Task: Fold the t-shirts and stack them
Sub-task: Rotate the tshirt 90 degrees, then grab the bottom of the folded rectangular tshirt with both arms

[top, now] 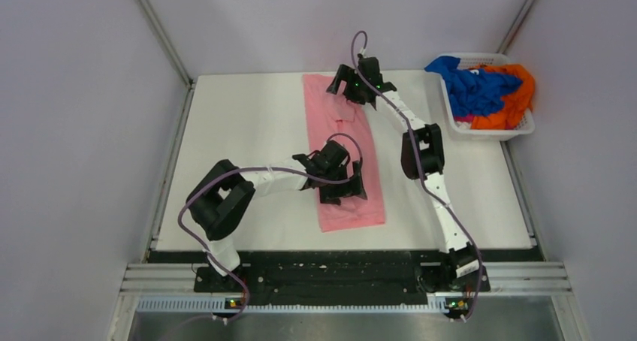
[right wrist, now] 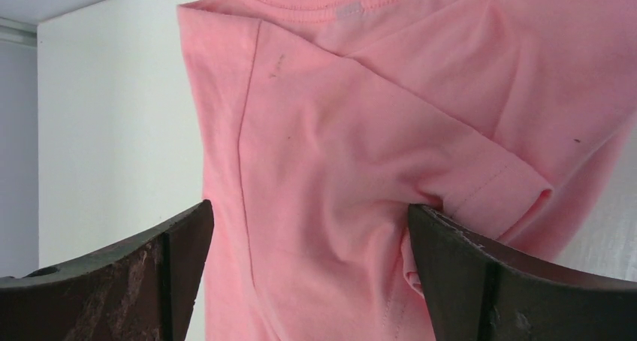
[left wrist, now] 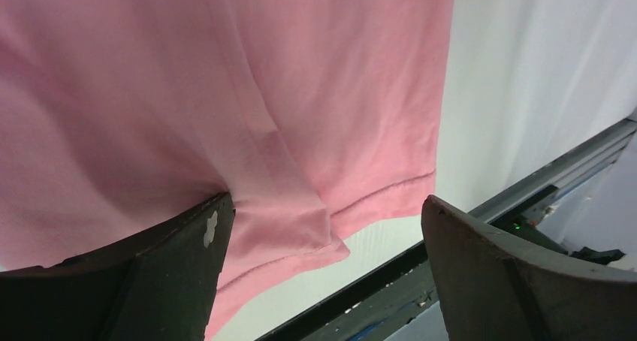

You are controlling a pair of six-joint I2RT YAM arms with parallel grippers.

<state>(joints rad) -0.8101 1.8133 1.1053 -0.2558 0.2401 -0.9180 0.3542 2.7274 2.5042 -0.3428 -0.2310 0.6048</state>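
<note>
Black rail nearest; white table (grey walls) bears pink t-shirt.

I observe the pink t-shirt lying as a long narrow strip down the middle of the white table. My left gripper is over its near part, and my right gripper is over its far end. At the far right, the white basket holds the blue t-shirt and the orange t-shirt, bunched together.
</note>
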